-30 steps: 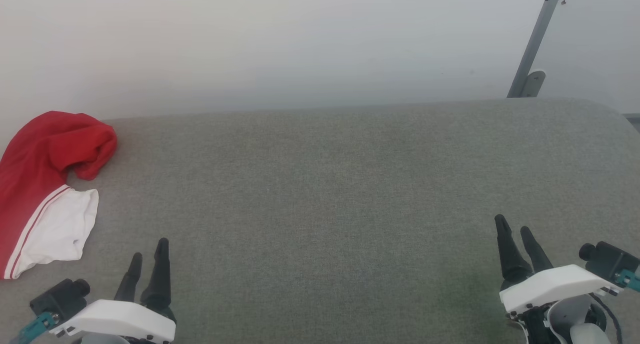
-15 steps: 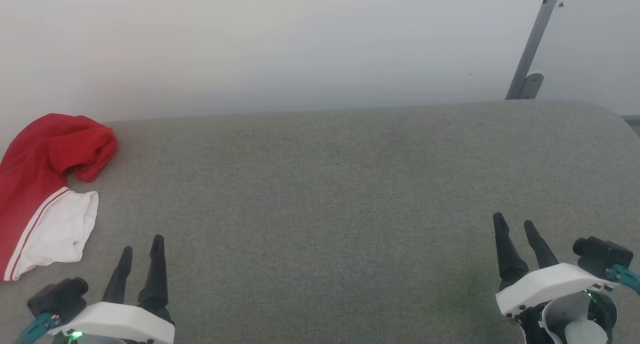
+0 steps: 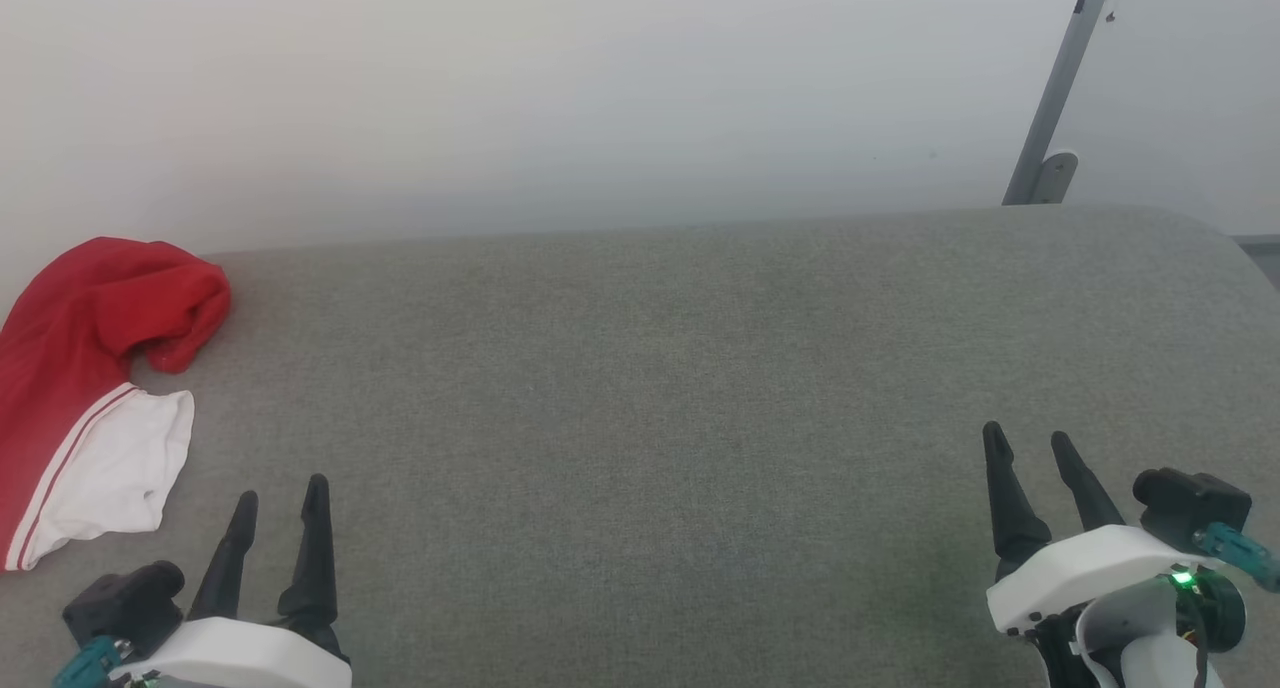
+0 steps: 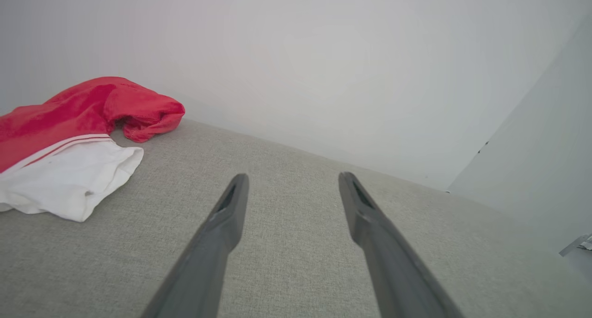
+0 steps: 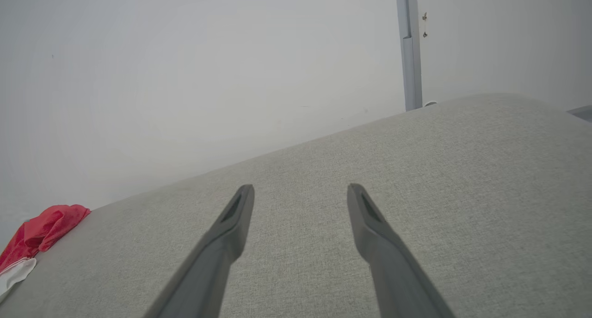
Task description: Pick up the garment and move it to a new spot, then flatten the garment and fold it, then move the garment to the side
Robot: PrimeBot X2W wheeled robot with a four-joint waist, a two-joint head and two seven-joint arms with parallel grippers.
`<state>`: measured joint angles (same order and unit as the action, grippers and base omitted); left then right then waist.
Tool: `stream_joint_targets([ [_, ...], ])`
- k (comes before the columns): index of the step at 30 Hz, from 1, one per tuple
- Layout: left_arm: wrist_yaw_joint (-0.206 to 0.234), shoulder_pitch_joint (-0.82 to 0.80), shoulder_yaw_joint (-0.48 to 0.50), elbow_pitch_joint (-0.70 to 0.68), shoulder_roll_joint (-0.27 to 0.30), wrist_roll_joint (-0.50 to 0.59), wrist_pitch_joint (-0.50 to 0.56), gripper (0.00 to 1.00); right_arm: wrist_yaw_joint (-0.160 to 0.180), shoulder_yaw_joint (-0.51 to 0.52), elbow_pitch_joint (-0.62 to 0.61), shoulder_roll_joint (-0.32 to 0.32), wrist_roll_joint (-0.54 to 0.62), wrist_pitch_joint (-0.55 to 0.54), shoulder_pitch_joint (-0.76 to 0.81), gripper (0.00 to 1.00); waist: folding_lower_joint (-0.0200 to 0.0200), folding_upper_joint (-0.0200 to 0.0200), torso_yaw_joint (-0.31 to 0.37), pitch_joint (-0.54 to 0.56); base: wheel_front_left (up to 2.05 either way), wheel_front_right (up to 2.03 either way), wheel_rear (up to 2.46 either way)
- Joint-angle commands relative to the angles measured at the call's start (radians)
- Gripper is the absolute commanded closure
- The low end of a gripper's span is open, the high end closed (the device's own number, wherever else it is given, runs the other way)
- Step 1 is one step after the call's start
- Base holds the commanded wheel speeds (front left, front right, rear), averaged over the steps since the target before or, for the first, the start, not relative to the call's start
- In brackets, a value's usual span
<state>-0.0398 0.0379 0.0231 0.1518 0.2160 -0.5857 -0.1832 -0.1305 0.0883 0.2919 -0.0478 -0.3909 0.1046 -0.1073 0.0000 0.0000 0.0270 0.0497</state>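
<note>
We see one garment (image 3: 85, 368), lying crumpled on the far left corner of the grey cushion (image 3: 650, 368), against the cushion's back edge where the pale wall (image 3: 500, 88) rises. Its bright red part is bunched and folded over toward the cushion's middle. One white end panel (image 3: 110, 463) spreads out on the side nearer the cushion's front edge, with one red-and-white striped band between the two colours. Part of the garment runs past the cushion's left limit in our head view, so we cannot tell its full shape.

Nearest to it, over the cushion's front left, our left gripper (image 3: 282, 490) has its two dark fingers spread apart with bare cushion showing between them. It holds nothing and stands clear of the garment. Over the cushion's front right, well apart from the garment, our right gripper (image 3: 1026, 435) is likewise spread wide and empty.

That makes two grippers and four fingers in all. Behind the cushion's far right corner, one grey metal post (image 3: 1060, 78) leans up the wall.
</note>
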Motion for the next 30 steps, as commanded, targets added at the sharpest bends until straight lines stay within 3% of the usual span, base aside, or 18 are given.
stream_joint_targets([
  [1, -0.002, 0.004, 0.002, -0.013, 0.007, 0.030, -0.009, 0.00, 0.000, -0.001, -0.011, -0.003, 0.023, 0.009, -0.017, 0.00, 0.0000, 0.0000, 0.001, 0.001, 0.00, 0.00, 0.00],
  [30, 0.001, 0.039, 0.004, -0.045, 0.024, 0.219, -0.069, 0.00, 0.000, -0.012, -0.022, -0.004, 0.246, 0.045, -0.015, 0.00, 0.0000, 0.0000, 0.008, 0.020, 0.00, 0.00, 0.00],
])
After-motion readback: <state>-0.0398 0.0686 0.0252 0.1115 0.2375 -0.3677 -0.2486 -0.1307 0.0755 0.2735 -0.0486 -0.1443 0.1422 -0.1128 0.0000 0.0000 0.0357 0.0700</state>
